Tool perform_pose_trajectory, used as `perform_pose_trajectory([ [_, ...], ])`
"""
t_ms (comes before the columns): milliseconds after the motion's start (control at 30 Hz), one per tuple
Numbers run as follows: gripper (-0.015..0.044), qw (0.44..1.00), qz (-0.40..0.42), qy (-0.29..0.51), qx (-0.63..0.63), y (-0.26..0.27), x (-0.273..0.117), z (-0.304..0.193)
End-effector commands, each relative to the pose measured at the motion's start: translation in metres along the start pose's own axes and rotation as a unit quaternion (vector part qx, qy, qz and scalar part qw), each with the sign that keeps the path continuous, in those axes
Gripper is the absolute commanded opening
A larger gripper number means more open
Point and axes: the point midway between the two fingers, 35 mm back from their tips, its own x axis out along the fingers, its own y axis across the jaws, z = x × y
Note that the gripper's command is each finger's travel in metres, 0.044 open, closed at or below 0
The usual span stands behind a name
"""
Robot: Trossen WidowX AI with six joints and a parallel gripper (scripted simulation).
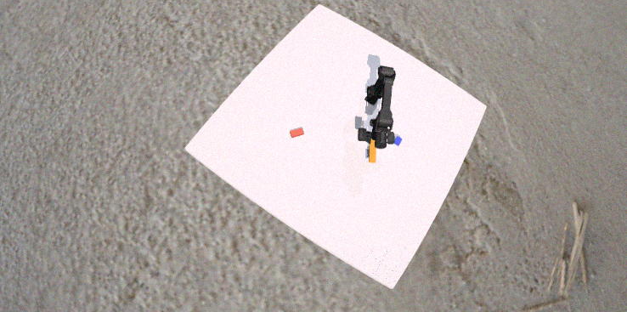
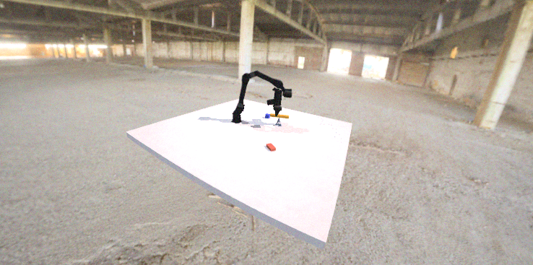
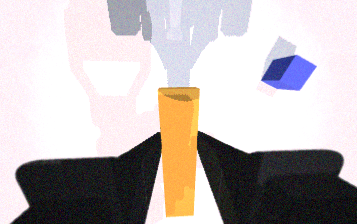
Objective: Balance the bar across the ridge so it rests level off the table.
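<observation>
My gripper (image 2: 276, 115) (image 3: 178, 135) is shut on the orange bar (image 1: 372, 153) (image 2: 284, 116) (image 3: 179, 112), with a finger on each side of it. The bar looks about level and is held above the table. The small dark grey ridge (image 1: 367, 152) (image 2: 278, 123) stands on the table below the bar. In the exterior view the ridge's peak is just under the bar and fingers; whether they touch cannot be told. In the top view the bar and arm partly cover the ridge. The ridge is hidden in the wrist view.
A blue block (image 1: 398, 140) (image 2: 267, 115) (image 3: 297, 73) lies on the white table (image 1: 272, 178) (image 2: 224, 158) close to the gripper. A red block (image 1: 296, 132) (image 2: 271, 146) lies farther off, on the other side of the ridge. The arm's shadow falls across the table.
</observation>
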Motion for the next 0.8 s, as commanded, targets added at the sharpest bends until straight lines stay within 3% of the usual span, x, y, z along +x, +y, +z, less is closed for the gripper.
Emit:
perform_pose_trajectory([
  [0,0.0000,1.000,0.000,0.000,0.002,-0.0002,0.0002,-0.0003],
  [767,0.0000,1.000,0.000,0.000,0.002,-0.0001,0.0021,-0.0004],
])
